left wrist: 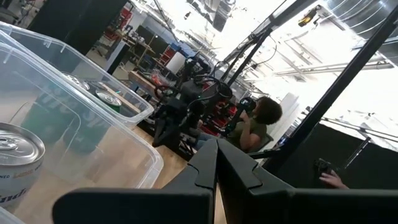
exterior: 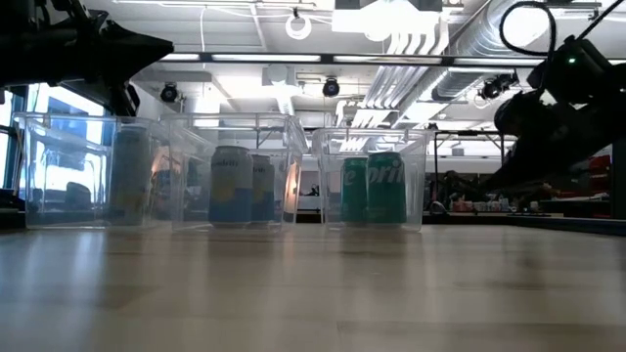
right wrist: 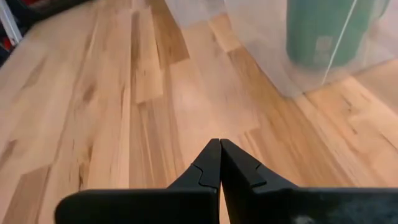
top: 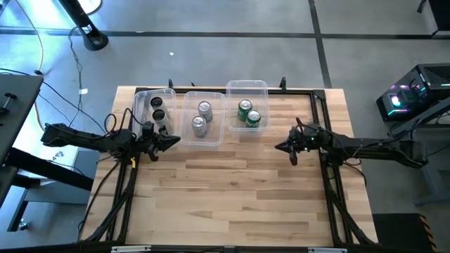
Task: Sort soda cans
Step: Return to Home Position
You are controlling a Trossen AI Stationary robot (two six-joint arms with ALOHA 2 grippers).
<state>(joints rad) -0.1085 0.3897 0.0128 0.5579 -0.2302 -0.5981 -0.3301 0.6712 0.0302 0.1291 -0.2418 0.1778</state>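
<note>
Three clear plastic bins stand side by side at the table's far side. The left bin [top: 156,107] holds two black cans [top: 157,109], the middle bin [top: 202,118] two silver cans [top: 202,117], the right bin [top: 246,107] two green cans [top: 249,114]; each can stands upright on its base. My left gripper [top: 176,140] hovers shut just near of the left and middle bins, holding nothing. My right gripper [top: 279,146] hovers shut near the right bin's near right corner, also holding nothing. In the right wrist view a green can [right wrist: 326,31] shows through the bin wall.
The wooden table's near half [top: 232,204] is bare of objects. Black frame rails [top: 330,190] run along the table's left and right sides. A person [left wrist: 256,124] sits in the room beyond the table.
</note>
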